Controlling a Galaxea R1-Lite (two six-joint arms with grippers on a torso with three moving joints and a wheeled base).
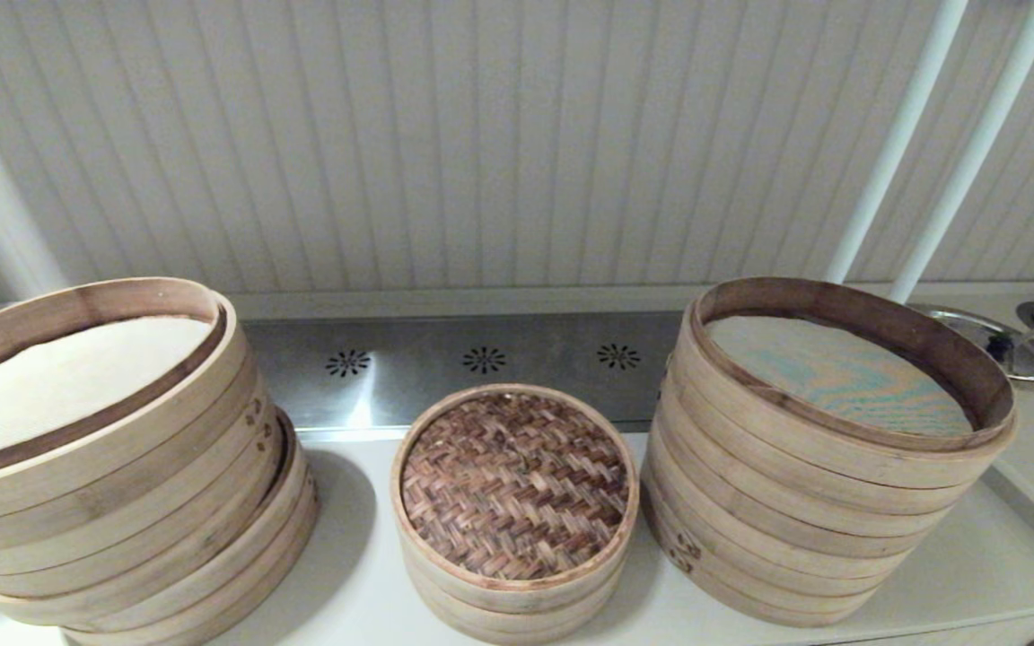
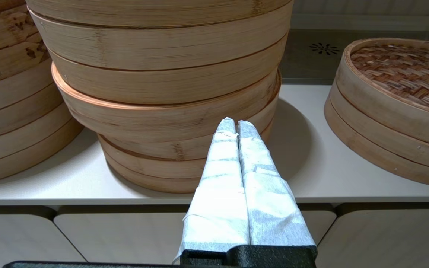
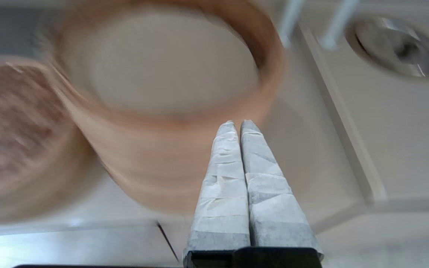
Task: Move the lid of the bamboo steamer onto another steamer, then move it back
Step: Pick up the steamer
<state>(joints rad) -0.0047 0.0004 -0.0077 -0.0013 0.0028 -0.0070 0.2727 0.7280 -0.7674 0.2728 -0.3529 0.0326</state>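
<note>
Bamboo steamer lid (image 1: 514,484) top unobstructed from above. Side access narrow: leaning stack (image 1: 113,458) on left, tall stack (image 1: 827,449) on right (nearly touching). Front counter edge (image 1: 364,601) open.

Two tall steamer stacks (image 1: 104,449) (image 1: 831,449) flank a low lidded steamer (image 1: 1002,345)

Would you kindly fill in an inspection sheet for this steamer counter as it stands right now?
Surface: pale counter, steel vent strip behind it.
Job's things: woven lid sits on the low middle steamer; no lone open low tray seen.
Clutter: leaning stack to the left, tall stack to the right, both open-topped with liners.
Grippers: left gripper shut, low before the leaning stack; right gripper shut, near the tall stack; neither holds anything.
Cables: nothing seen.
Surroundings: ribbed wall, two white pipes, metal dish far right.
</note>
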